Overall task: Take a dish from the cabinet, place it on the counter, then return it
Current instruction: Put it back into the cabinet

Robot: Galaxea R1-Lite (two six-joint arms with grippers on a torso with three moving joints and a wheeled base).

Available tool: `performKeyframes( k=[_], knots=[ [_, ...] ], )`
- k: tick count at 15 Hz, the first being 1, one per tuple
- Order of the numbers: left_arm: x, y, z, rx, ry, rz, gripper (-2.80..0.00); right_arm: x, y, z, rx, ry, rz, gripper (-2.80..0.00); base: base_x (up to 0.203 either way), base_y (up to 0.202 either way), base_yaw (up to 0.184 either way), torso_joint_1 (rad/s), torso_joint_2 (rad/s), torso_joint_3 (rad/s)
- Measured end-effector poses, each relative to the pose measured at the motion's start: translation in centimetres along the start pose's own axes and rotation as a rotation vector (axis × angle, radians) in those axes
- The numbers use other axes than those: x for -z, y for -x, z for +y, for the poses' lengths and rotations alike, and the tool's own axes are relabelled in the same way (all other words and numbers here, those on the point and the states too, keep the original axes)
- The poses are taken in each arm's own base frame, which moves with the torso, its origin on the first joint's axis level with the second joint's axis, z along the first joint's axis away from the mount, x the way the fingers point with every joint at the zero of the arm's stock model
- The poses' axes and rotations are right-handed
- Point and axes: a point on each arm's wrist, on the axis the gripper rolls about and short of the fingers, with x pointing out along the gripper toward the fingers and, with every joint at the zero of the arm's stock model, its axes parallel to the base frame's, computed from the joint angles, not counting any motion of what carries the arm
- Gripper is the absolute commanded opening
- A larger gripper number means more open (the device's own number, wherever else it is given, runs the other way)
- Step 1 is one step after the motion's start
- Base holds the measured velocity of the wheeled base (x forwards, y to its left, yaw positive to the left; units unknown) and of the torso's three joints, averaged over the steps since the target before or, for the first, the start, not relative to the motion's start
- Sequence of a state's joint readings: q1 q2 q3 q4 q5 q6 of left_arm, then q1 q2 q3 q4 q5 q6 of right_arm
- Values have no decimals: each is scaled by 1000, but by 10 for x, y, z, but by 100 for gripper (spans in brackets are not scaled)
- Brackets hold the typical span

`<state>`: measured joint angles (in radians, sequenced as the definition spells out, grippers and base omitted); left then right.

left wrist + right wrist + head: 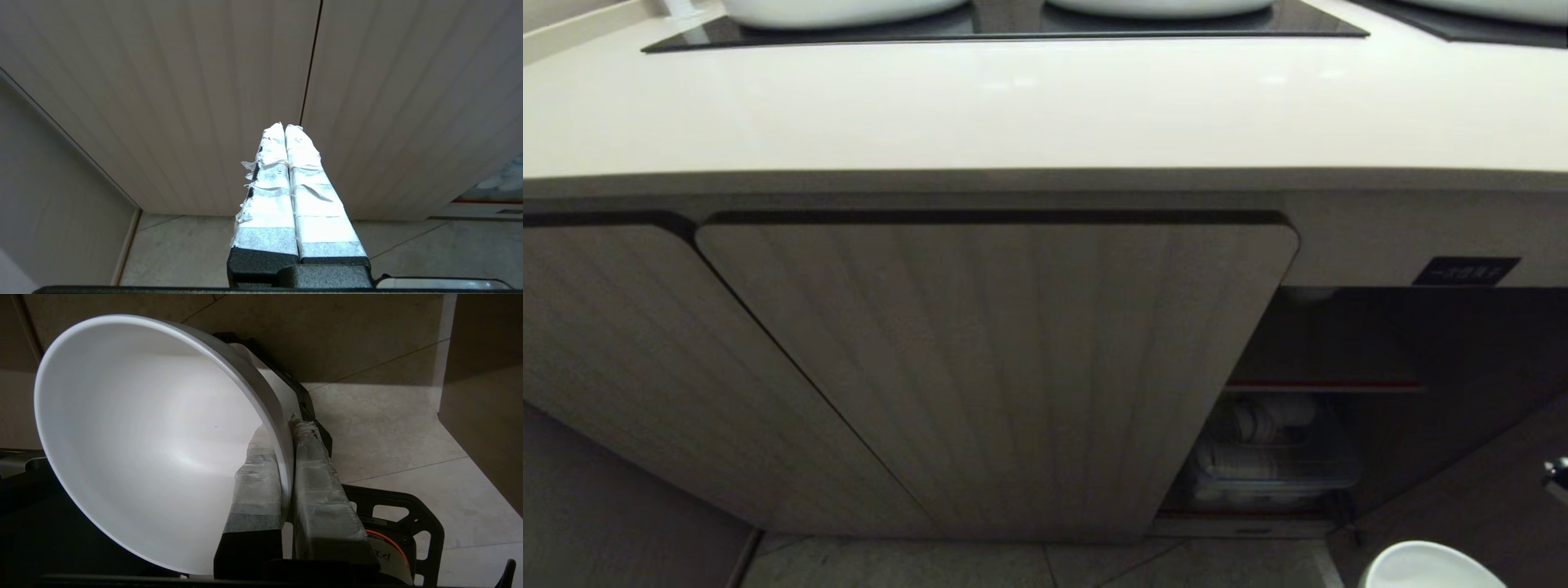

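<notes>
From my head camera the counter point(1045, 114) fills the top of the view, with a black cooktop point(1005, 24) at 12 o'clock and the undersides of two white pots point(841, 10) on it. Below runs the cabinet point(980, 367): its ribbed middle door is shut, another shut door sits at 9 o'clock, and at 4 o'clock the bay stands open. I can make out a red-edged shelf point(1323, 385) in there and, under it, a clear plastic bin of white dishes point(1270, 457), too dim to count. A small black label point(1466, 271) sits at 2 o'clock above that opening. Tiled floor point(1029, 565) shows at 6 o'clock.

The bowl point(1425, 567) is at 5 o'clock in the head view, low, in front of the open bay, outside the cabinet and off the counter. On my right wrist camera the bowl point(155, 437) is held roughly upright, its hollow facing the camera, above the floor tiles. My right gripper point(286, 457) is clamped on its wall, one taped finger point(257, 486) inside and the other outside.

My left gripper point(285, 127) has its taped fingers pressed together on nothing, aimed at the seam between the two shut doors.
</notes>
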<state>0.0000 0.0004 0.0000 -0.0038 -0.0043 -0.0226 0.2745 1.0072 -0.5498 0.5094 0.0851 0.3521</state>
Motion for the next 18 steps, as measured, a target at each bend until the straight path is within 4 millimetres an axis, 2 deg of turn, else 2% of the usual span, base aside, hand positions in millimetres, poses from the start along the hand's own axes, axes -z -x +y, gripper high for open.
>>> performKeyframes(
  k=[8,18],
  knots=[
    [0,0,0,0,0,1,-280,1,-1,-1,3,-1,6,-280,0,0,0,-133,425,288],
    [0,0,0,0,0,0,-280,3,-1,-1,8,-7,18,-280,0,0,0,-7,31,23]
  ],
)
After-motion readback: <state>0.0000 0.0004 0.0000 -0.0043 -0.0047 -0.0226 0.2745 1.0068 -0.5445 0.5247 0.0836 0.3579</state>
